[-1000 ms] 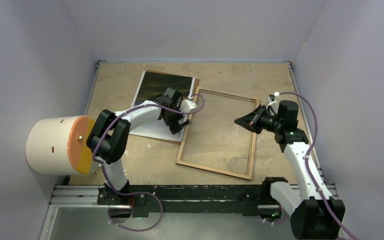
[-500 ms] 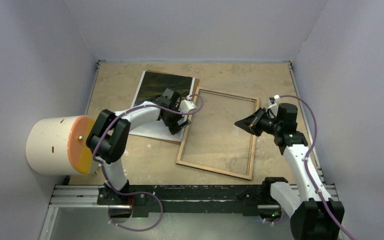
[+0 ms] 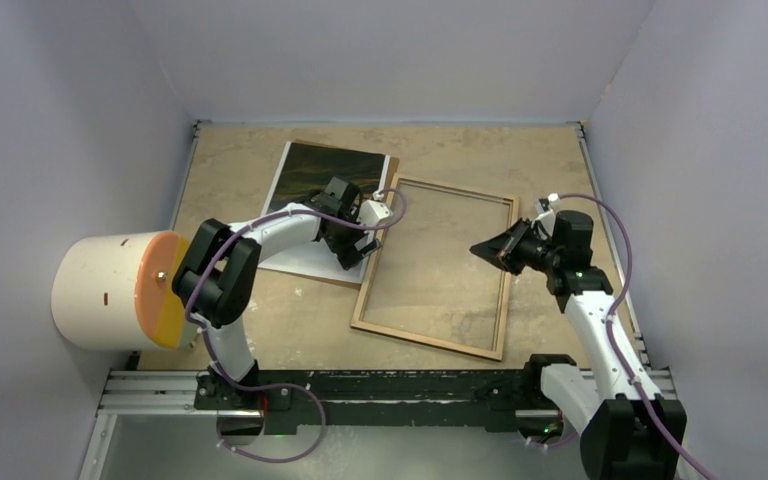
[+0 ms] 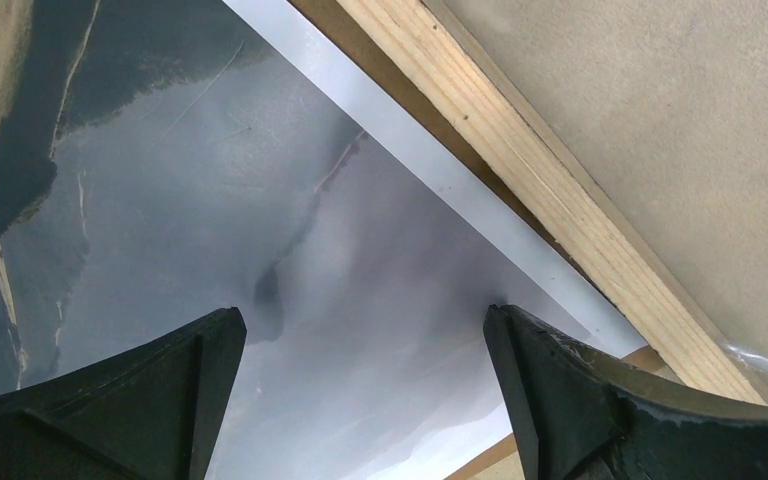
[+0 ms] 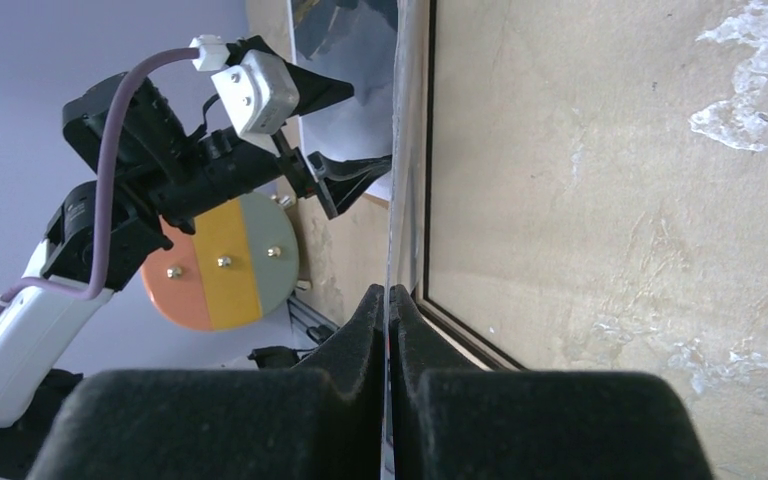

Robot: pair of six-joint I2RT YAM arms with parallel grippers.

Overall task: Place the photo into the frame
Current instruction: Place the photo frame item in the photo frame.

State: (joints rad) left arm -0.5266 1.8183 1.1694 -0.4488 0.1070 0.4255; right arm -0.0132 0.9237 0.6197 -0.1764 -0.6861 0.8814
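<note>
The photo (image 3: 312,180) lies face up at the back left on a brown backing board (image 3: 332,280). My left gripper (image 3: 358,250) is open and low over the photo's pale lower corner (image 4: 290,230), its fingertips (image 4: 222,335) apart on either side, holding nothing. The frame (image 3: 430,340) lies flat beside it with its light wood side up, its left rail (image 4: 520,170) right next to the photo's edge. My right gripper (image 3: 476,247) is shut on the edge of a thin clear sheet (image 5: 397,150), high above the frame's opening.
A white cylinder with an orange and yellow end disc (image 3: 110,290) stands at the left edge, close to the left arm's elbow. Grey walls enclose the tan table (image 3: 480,150) on three sides. The metal rail (image 3: 380,385) with both arm bases runs along the near edge.
My right wrist has sunk a little toward the near side, still shut on the clear sheet. My left gripper has stayed still over the photo's corner.
</note>
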